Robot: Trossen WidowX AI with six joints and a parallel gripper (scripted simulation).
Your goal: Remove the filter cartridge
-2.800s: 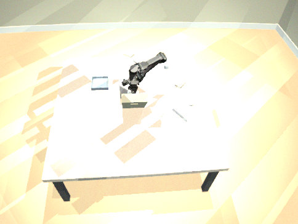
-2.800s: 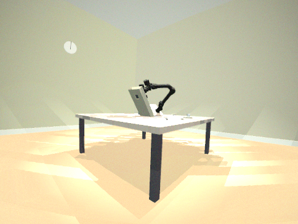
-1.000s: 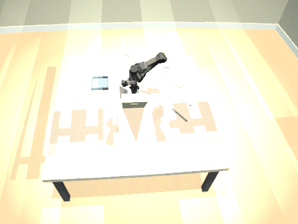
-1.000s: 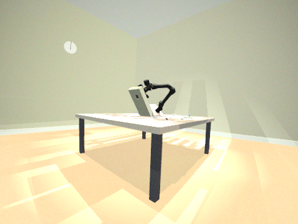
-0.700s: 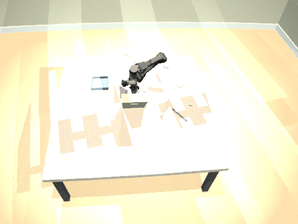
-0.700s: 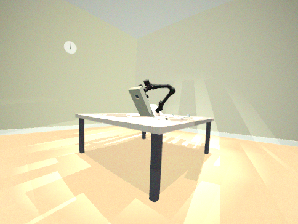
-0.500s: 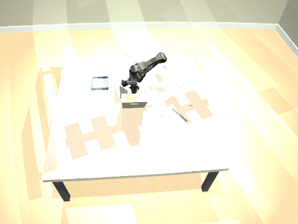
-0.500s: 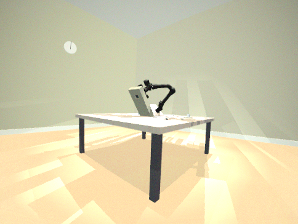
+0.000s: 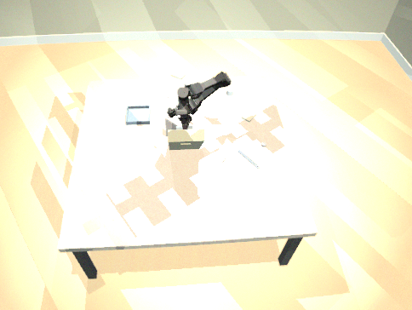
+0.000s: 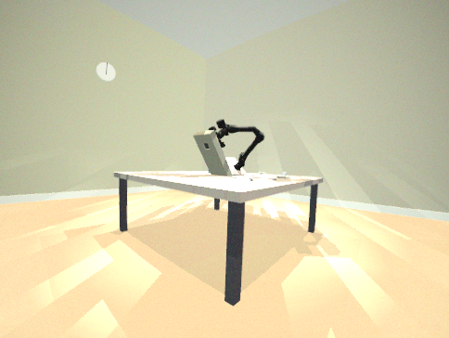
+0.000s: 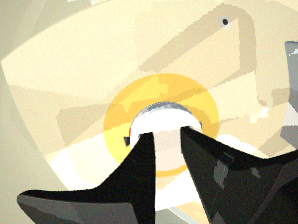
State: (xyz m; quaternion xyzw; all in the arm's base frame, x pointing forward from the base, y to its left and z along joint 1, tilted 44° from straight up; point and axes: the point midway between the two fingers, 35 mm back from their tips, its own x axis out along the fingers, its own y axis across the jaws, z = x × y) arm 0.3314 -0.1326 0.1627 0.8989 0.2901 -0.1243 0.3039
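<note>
Gripper (image 9: 185, 126) (image 10: 223, 145) (image 11: 165, 133) pinches the white round cartridge (image 11: 162, 120) at the wrist view's centre, amid a yellow ring (image 11: 117, 120); the tray (image 9: 138, 123) sits upper left from above.

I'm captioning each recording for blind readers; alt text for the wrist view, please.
Two black fingers grip the round white cartridge inside a yellow ring on the pale panel. A small dark-centred hole shows at upper right.

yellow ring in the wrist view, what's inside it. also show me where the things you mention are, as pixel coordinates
Inside the yellow ring (image 11: 162, 86) sits the round white cartridge face (image 11: 160, 120), with a grey rim along its top. The gripper's dark fingers cover its lower part, so the slots can't be made out.
</note>
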